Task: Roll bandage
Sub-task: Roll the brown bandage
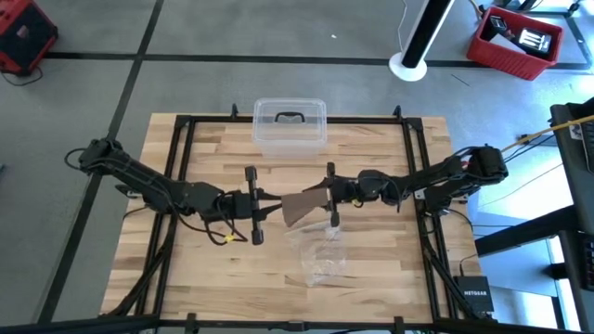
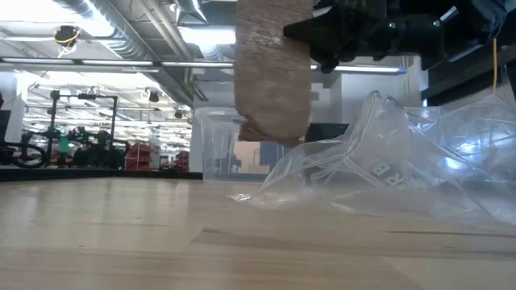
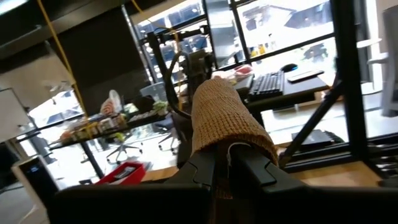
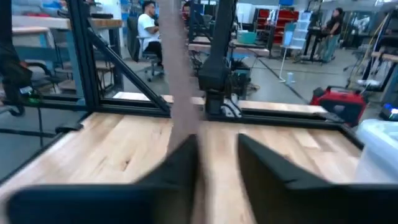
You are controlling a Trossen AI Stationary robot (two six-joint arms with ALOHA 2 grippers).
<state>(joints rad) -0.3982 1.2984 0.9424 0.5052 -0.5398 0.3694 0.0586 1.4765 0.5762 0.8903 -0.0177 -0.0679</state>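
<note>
The left gripper pinches, and the right gripper is closing on, the bandage mid-air at table centre, plastic bag at 6 o'clock, so I'd keep it taut while rolling.

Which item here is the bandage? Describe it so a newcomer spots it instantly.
On the wooden table, look mid-table between the left gripper and right gripper. The bandage is the dull brown fabric strip between them, unlike the clear plastic box behind or crinkled clear bag in front.

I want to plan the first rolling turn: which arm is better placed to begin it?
Probably left. Its tool is shut on the bandage end, which folds over its fingers; the right tool is still closing on the other end.
</note>
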